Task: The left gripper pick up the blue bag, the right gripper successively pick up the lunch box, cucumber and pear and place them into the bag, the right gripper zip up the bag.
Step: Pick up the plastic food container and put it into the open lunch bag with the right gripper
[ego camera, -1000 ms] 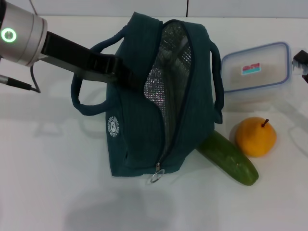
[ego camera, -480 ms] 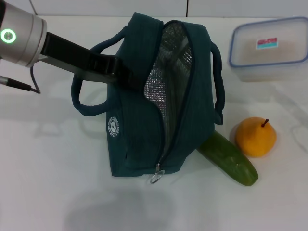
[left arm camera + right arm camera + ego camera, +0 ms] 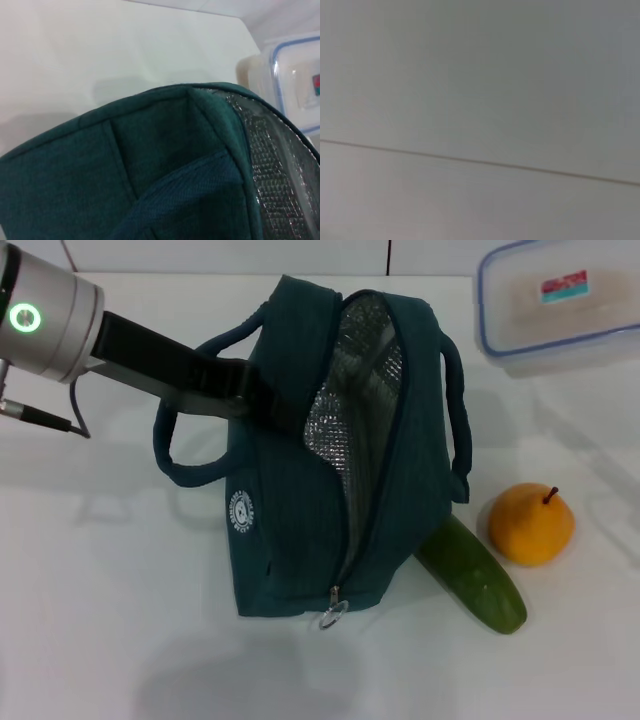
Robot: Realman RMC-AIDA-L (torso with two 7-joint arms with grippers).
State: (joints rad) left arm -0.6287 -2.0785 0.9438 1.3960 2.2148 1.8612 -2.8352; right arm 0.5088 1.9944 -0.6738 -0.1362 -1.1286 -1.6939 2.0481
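The blue bag [image 3: 300, 520] stands unzipped in the middle of the table, its silver lining [image 3: 352, 400] showing. My left gripper [image 3: 275, 412] comes in from the left and is shut on the bag's near rim, holding the mouth apart. The lunch box [image 3: 560, 305] is at the upper right corner of the head view, cut off by the frame edge. To the right of the bag lies the pear [image 3: 531, 525]. The cucumber [image 3: 472, 578] lies slanted against the bag's lower right corner. The left wrist view shows the bag's rim [image 3: 125, 165] and the lunch box [image 3: 295, 85] beyond it. My right gripper is out of view.
The white table [image 3: 100, 590] spreads to the left of and in front of the bag. The ring zipper pull [image 3: 333, 616] hangs at the bag's front end. Only a plain pale surface with one dark line shows in the right wrist view.
The lunch box has moved up and away from its place on the table beside the bag, toward the upper right corner. The bag and cucumber have shifted slightly. The pear lies as before.
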